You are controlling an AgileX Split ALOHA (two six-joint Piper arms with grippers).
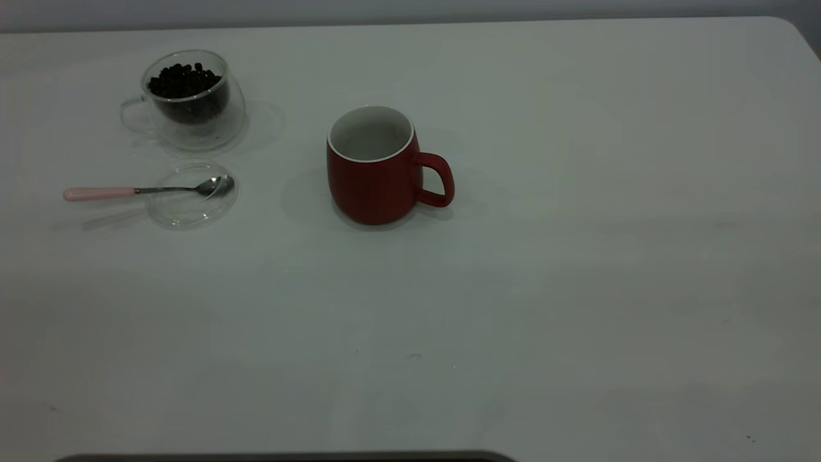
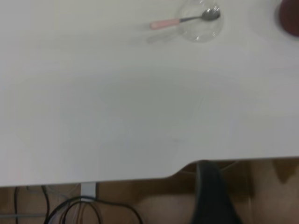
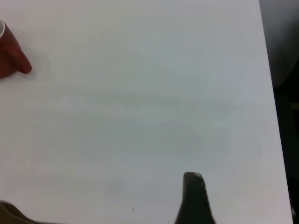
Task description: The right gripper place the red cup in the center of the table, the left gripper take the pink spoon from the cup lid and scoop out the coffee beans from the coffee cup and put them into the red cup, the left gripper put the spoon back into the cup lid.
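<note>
Both grippers are sitting back at the near edge of the table (image 1: 577, 289), the left gripper (image 2: 211, 196) and the right gripper (image 3: 194, 198) each showing only one dark tip, so I cannot tell how far either is opened, and neither is holding anything. Farther in, the red cup (image 1: 375, 165) is standing upright near the centre, handle pointing right. At far left the pink spoon (image 1: 147, 190) is lying with its bowl in the cup lid (image 1: 191, 208) and its handle sticking out left, just in front of the coffee cup (image 1: 186, 99) heaped with coffee beans (image 1: 185, 80); gripping that thin handle off-centre is likely risking tipping the light lid or flicking the spoon away.

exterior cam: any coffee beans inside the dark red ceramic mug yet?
No, the dark red ceramic mug shows only a bare white interior, while the dark coffee beans all sit in the clear glass cup.
</note>
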